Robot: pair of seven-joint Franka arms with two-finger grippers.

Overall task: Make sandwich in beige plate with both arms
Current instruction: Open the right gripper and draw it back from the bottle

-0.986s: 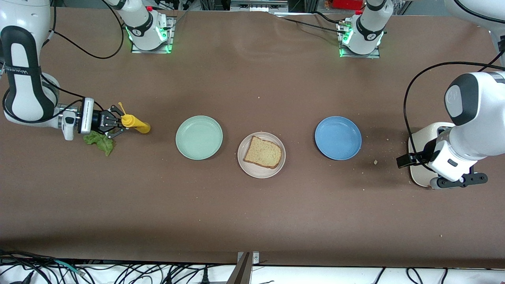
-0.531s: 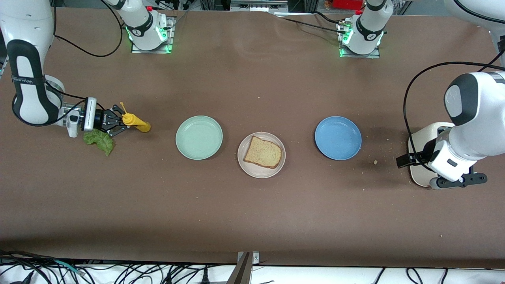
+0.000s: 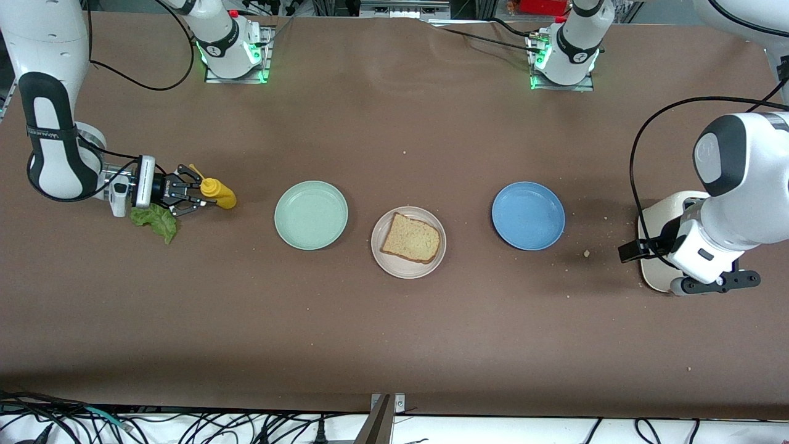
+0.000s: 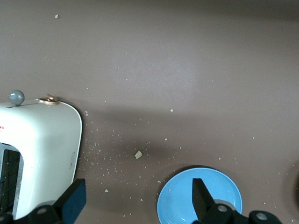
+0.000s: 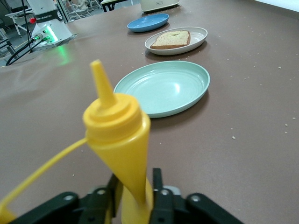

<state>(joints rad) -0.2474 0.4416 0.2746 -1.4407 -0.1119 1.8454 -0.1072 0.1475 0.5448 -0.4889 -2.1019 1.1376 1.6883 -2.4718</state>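
Observation:
One tan bread slice [image 3: 411, 238] lies on the beige plate [image 3: 408, 273] at mid-table; both also show in the right wrist view, bread slice [image 5: 171, 39] on beige plate [image 5: 200, 35]. A green lettuce leaf [image 3: 157, 221] lies on the table just below my right gripper [image 3: 196, 196]. That gripper [image 5: 133, 196] is open, low at the right arm's end, with a yellow squeeze bottle [image 5: 119, 140] still between its loosened fingers. The bottle [image 3: 219, 194] points away from the mint plate. My left gripper [image 3: 690, 265] waits wide open and empty [image 4: 138, 205] above the table by the toaster.
A mint green plate [image 3: 311, 214] and a blue plate [image 3: 528, 215] flank the beige plate, both empty. A white toaster [image 3: 656, 216] stands at the left arm's end, partly under the left arm. Crumbs [image 4: 138, 154] dot the table between the toaster and the blue plate.
The right gripper's fingers have parted from the yellow bottle, and the bottle has shifted a little toward the mint plate. The right arm's elbow has swung. The left arm has not moved.

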